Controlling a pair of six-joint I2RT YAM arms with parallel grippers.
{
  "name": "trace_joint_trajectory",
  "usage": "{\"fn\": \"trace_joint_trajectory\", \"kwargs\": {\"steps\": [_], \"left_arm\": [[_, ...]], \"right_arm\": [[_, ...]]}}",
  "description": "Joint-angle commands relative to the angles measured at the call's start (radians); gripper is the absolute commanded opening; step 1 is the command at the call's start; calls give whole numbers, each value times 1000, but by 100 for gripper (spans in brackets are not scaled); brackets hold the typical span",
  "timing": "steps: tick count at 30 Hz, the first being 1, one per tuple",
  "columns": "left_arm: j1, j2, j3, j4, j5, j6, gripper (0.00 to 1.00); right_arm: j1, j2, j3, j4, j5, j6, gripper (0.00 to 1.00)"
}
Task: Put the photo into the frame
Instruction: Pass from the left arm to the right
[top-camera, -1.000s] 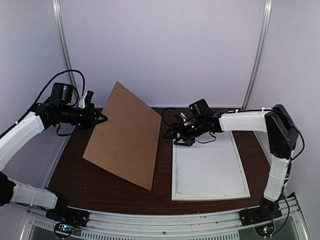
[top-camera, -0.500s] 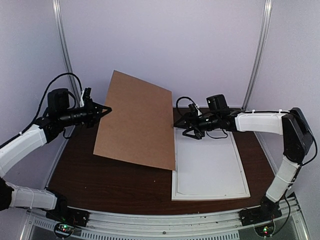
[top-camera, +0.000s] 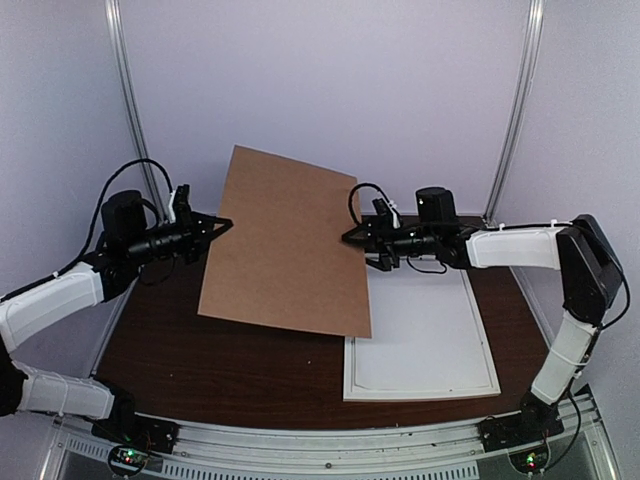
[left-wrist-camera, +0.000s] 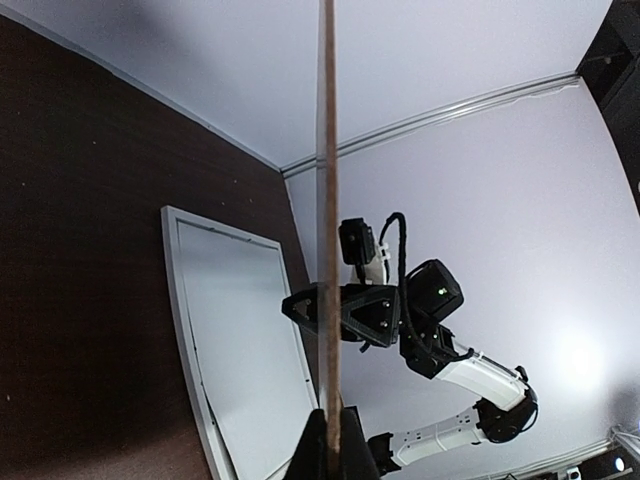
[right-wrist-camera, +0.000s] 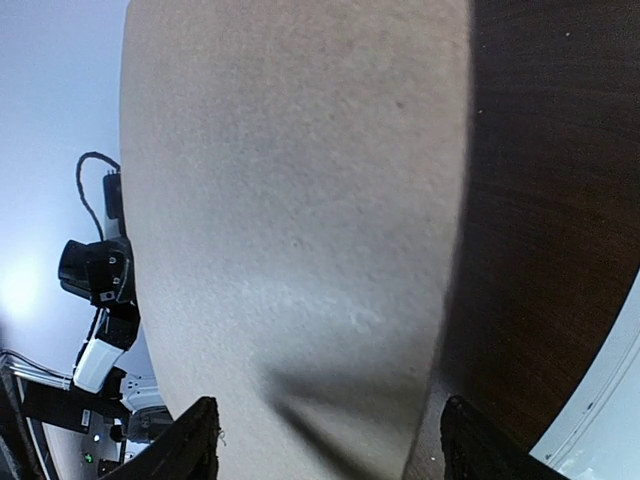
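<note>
One frame (top-camera: 420, 340), white, flat on desk (top-camera: 200, 370), right side, near edge. One brown board (top-camera: 285, 250) raised, tilted, overlapping frame's far-left corner. Two grippers: left gripper (top-camera: 222, 226) pinching board's left edge; right gripper (top-camera: 352, 238) spread, straddling right edge.

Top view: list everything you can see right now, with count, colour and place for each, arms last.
board: one, brown, held up tilted above the table, left of centre
frame: one, white, lying flat on the table at right; its far left corner is hidden behind the board
table: one, dark brown
rails: two, silver, upright against the back wall
arms: two, white with black joints
left gripper: black, shut on the board's left edge
right gripper: black, open, at the board's right edge
</note>
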Motion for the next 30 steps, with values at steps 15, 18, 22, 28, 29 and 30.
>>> {"fn": "trace_joint_trajectory", "kwargs": {"steps": [15, 18, 22, 28, 29, 30], "left_arm": [[-7, 54, -99, 277, 3, -69, 0], [-7, 63, -103, 260, -2, -51, 0], [-7, 80, -106, 236, -8, -24, 0], [-10, 120, -108, 208, -1, 20, 10], [-13, 129, -105, 200, 3, 33, 16], [-16, 145, -95, 188, 9, 49, 21]], "right_arm": [[-38, 53, -85, 405, -118, 235, 34], [-44, 44, -85, 385, -127, 225, 24], [-55, 18, -87, 345, -134, 200, 10], [-94, -44, -101, 252, -147, 147, 0], [-101, -60, -106, 240, -154, 143, 0], [-112, -73, -110, 230, -160, 140, 0]]}}
